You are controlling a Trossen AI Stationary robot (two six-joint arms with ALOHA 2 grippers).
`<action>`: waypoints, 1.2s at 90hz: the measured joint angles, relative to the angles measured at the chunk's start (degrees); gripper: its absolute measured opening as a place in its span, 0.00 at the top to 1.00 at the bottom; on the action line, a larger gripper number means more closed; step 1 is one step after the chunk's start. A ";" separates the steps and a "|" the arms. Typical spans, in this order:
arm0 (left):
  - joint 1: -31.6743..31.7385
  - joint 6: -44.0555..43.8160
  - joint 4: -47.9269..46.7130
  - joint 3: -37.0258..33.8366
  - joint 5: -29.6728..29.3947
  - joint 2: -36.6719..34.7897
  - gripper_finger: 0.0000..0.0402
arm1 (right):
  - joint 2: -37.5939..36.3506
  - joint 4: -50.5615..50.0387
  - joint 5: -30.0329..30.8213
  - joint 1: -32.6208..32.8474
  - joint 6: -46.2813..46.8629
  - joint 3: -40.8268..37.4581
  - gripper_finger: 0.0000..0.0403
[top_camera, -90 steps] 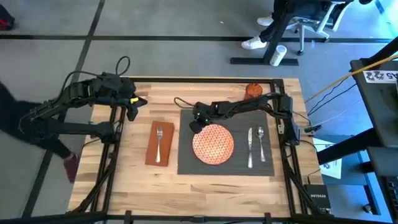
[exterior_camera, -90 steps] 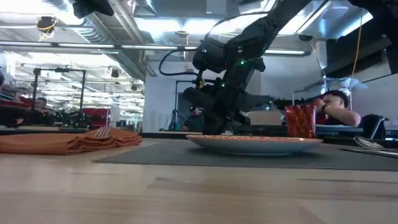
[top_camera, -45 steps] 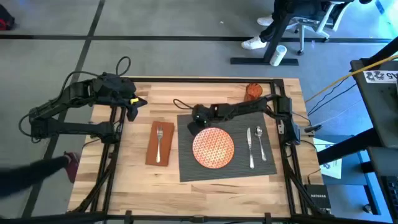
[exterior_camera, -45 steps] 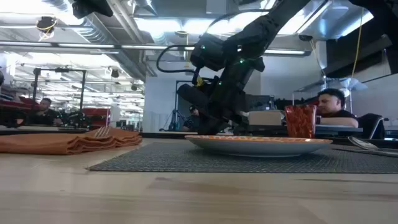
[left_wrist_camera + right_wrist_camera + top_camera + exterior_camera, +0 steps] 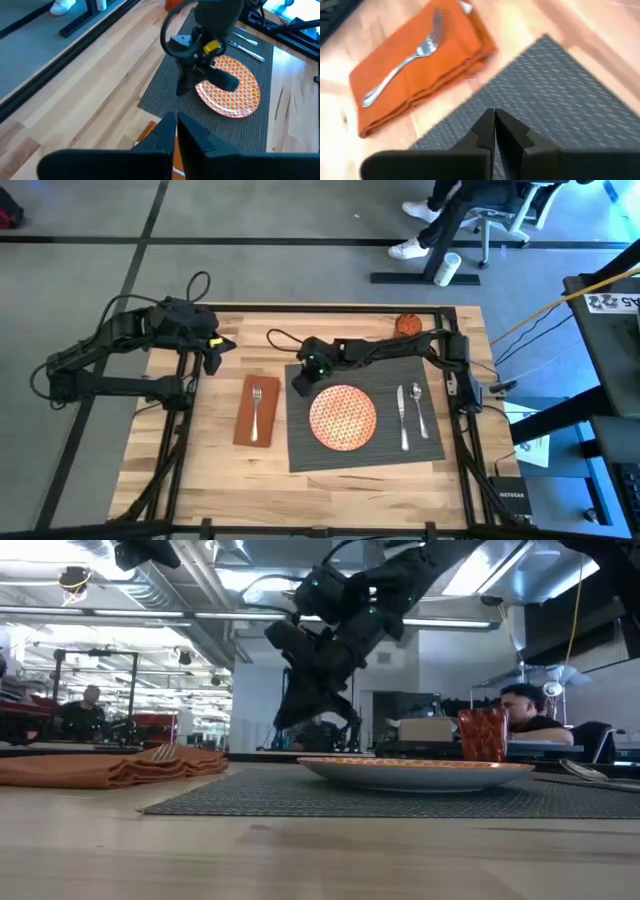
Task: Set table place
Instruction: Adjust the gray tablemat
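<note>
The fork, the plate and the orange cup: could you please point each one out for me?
fork (image 5: pixel 256 409), high view, middle of its handle.
plate (image 5: pixel 343 415), high view, centre of the patterned face.
orange cup (image 5: pixel 483 736), low view, middle of its side wall.

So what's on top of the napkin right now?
A silver fork lies lengthwise on the folded napkin, nothing else. The table under the napkin is covered, so anything beneath it can't be seen.

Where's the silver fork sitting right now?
In the high view, the silver fork lies lengthwise on the long brown napkin, on the bare wood left of the dark grey ribbed placemat.
</note>
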 joint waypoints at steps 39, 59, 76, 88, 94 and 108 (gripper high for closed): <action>-0.01 -0.57 -0.09 0.00 0.02 0.00 1.00 | 4.53 0.13 0.44 -0.55 1.56 0.02 1.00; 0.00 -1.03 -0.30 0.00 -0.01 0.00 1.00 | 5.83 0.77 1.64 -1.21 3.63 0.07 1.00; 0.00 -1.25 -0.34 0.00 -0.01 0.00 1.00 | 5.95 0.53 2.15 -2.63 4.59 0.07 1.00; 0.00 -1.25 -0.76 0.00 -0.01 0.00 1.00 | 5.95 0.55 2.45 -3.95 4.70 0.07 1.00; 0.00 -1.25 -1.40 0.00 -0.01 0.00 1.00 | 5.95 0.46 2.31 -4.60 4.78 0.07 1.00; 0.00 -1.25 -1.77 0.00 -0.01 0.00 1.00 | 5.95 0.61 2.33 -5.75 4.77 0.07 1.00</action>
